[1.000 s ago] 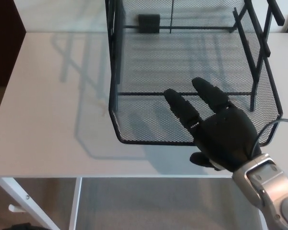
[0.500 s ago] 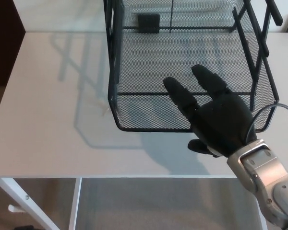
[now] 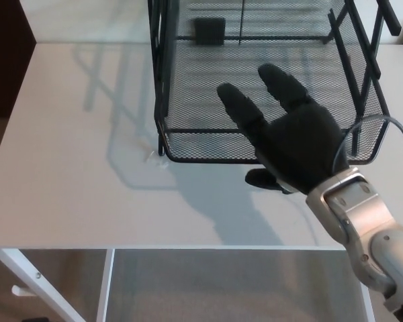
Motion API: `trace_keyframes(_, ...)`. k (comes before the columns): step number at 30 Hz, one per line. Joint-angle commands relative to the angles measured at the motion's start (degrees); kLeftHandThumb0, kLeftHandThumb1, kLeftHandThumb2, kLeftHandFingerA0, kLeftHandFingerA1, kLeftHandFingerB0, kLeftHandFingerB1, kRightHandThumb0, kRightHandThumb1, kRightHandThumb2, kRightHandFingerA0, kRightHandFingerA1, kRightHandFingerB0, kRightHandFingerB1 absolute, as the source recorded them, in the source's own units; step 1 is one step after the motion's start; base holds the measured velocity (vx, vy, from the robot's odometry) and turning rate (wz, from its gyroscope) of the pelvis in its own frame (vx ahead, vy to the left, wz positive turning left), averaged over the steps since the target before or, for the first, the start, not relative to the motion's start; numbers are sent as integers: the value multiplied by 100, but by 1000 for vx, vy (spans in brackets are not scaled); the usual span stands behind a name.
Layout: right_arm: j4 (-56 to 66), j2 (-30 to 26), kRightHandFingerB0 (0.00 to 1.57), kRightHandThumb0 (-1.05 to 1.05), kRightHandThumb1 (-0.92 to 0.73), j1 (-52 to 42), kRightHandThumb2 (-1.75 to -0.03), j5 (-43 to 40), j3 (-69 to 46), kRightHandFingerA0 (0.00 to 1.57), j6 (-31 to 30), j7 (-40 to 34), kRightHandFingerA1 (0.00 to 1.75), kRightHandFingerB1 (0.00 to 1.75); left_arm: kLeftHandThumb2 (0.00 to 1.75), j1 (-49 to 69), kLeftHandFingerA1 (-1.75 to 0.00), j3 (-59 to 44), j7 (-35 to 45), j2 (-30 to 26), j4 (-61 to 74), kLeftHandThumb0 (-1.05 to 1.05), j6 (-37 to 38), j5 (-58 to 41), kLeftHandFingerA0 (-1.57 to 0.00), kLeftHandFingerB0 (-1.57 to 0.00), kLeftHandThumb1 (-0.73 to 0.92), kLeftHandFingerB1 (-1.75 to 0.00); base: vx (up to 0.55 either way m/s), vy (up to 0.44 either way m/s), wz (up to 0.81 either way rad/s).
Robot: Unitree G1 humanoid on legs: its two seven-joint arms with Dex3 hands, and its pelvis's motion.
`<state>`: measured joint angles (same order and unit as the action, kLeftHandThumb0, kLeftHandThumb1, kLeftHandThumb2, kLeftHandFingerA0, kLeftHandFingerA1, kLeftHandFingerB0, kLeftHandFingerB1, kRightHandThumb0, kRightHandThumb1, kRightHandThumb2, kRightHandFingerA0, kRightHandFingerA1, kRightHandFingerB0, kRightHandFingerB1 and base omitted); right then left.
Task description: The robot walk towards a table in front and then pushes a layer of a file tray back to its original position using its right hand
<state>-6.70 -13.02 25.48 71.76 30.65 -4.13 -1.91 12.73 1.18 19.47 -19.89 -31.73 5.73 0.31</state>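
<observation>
Tabletop [image 3: 74,168] white, w/ black mesh file tray [image 3: 208,100] standing at its far centre; tray's lower layer [image 3: 201,144] juts toward the near edge. Right hand [image 3: 292,144] lies flat vs. that layer's front rim, right of centre. Two fingers [image 3: 238,111] splayed, reaching over the rim above the mesh floor, thumb below the rim; nothing held.
</observation>
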Motion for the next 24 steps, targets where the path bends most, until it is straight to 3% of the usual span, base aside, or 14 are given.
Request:
trace_keyframes(1, 256, -5, 0, -84, -59, -104, -94, -33, 70, 0, -194, 322, 6, 9, 55, -22, -64, -7, 30, -76, -40, -37, 90, 83, -90, -64, 52, -64, 0, 0, 0)
trace_keyframes(4, 399, -70, 0, -84, -58, -275, -93, -151, 63, 0, -140, 394, 6, 10, 56, -24, -63, -4, 50, -89, -2, -39, 88, 92, -90, -64, 51, -64, 0, 0, 0)
trace_keyframes(5, 429, -98, 0, -74, -66, -325, -69, -149, 74, 0, -124, 399, 0, 1, 56, -16, -63, -10, 56, -89, -3, -39, 108, 88, -90, -64, 51, -64, 0, 0, 0)
trace_keyframes(7, 481, -135, 0, -76, -70, -379, -61, -146, 82, 0, -106, 427, 0, 2, 56, -10, -63, -16, 64, -90, 14, -39, 108, 84, -90, -64, 51, -64, 0, 0, 0)
trace_keyframes(8, 656, -208, 0, -84, -57, -500, -87, -201, 57, 0, -65, 527, 0, 5, 56, -69, -63, -15, 61, -90, -61, -40, 136, 99, -89, -63, 51, -64, 0, 0, 0)
trace_keyframes(10, 739, -253, 0, -84, -56, -551, -86, -275, 29, 0, -12, 553, 0, 5, 56, -86, -63, -9, 25, -90, -56, -39, 106, 134, -89, -64, 50, -63, 0, 0, 0)
trace_keyframes(11, 816, -283, 0, -77, -69, -598, -61, -288, 23, 0, -3, 595, 0, 2, 56, -64, -62, 0, 4, -96, -4, -38, 71, 160, -87, -65, 52, -62, 0, 0, 0)
trace_keyframes(12, 974, -373, 0, -87, -58, -727, -89, -288, 14, 0, 31, 622, 0, 5, 55, -44, -63, -31, 20, -69, 54, -37, -42, 105, -86, -65, 52, -63, 0, 0, 0)
trace_keyframes(18, 1691, -614, 0, -93, -62, -1098, -94, -452, -86, 0, 105, 968, 0, 4, 55, -98, -65, 8, -6, -73, -5, -38, 16, 176, -88, -65, 50, -66, 0, 0, 0)
trace_keyframes(19, 2051, -728, 0, -83, -71, -1300, -62, -437, -111, 0, 134, 1067, 0, 0, 55, -115, -66, -15, 30, -58, -38, -37, 41, 128, -87, -65, 50, -67, 0, 0, 0)
trace_keyframes(21, 2280, -811, 0, -84, -72, -1430, -62, -437, -136, 0, 175, 1100, 0, 0, 55, -147, -66, -6, 36, -55, -59, -37, 5, 135, -86, -66, 50, -67, 0, 0, 0)
trace_keyframes(22, 2687, -918, 0, -94, -65, -1689, -97, -501, -195, 0, 262, 1068, 0, 4, 56, -127, -65, 5, 61, -80, -37, -38, 35, 146, -86, -63, 50, -66, 0, 0, 0)
trace_keyframes(24, 3444, -1093, 0, -96, -67, -2203, -98, -560, -337, 0, 382, 984, 0, 3, 56, -148, -65, 49, 37, -93, -33, -39, 35, 212, -87, -65, 51, -66, 0, 0, 0)
